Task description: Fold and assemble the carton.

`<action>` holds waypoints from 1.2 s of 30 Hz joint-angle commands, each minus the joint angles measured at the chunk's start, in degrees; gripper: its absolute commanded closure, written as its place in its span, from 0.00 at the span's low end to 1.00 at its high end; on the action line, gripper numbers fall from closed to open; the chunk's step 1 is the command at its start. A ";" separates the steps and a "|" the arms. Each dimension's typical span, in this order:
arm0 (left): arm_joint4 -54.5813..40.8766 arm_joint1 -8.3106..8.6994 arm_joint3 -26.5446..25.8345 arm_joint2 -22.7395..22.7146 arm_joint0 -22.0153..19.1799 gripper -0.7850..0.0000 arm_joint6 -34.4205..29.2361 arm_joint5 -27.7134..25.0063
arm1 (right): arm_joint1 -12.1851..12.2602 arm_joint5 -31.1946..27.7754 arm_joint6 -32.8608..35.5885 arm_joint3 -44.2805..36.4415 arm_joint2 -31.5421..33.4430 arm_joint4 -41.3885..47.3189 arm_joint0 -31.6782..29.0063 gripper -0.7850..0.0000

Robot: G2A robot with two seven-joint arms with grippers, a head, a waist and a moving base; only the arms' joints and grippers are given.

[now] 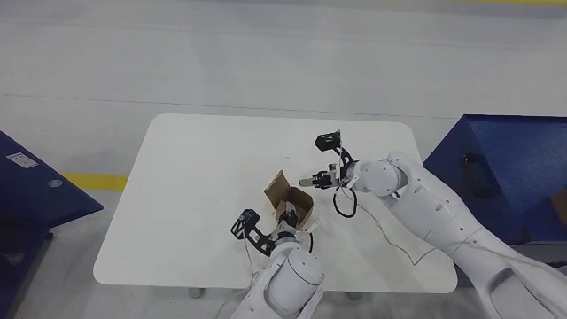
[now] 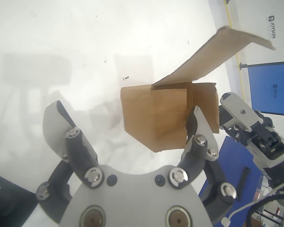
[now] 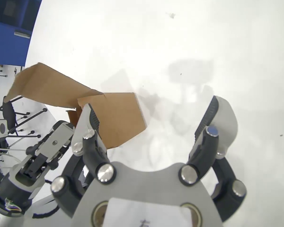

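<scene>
On the white tabletop (image 1: 195, 186) stands a brown carton (image 1: 288, 199), partly folded, with one flap raised. The left claw (image 2: 126, 113) and right claw (image 3: 153, 106) sit close beside it, both spread.

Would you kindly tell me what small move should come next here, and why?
Probably the left gripper should push the raised flap down over the carton: the flap stands open, and this gripper sits beside the carton, jaws open, holding nothing.

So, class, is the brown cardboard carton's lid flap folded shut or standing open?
Open. On the brown cardboard carton, the long flap slants upward, away from the box body.
</scene>
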 commanded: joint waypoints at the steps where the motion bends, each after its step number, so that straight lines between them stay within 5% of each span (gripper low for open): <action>1: 0.22 -0.05 -0.40 0.09 -0.02 0.00 0.12 0.00 | -0.36 -0.48 1.15 0.74 0.00 -0.69 0.19 0.00; 10: 2.77 1.29 -9.45 1.68 2.97 0.00 0.01 0.00 | -0.18 -5.15 1.65 2.81 5.51 7.77 -0.37 0.00; 25: 5.68 2.38 -11.45 0.75 5.46 0.00 -1.18 0.00 | 0.02 -1.57 -0.90 2.32 6.32 2.49 -1.97 0.00; 36: 7.85 2.70 -7.34 -0.25 6.60 0.00 -3.60 0.00 | -1.14 -1.31 0.37 3.12 6.27 -1.58 -3.10 0.00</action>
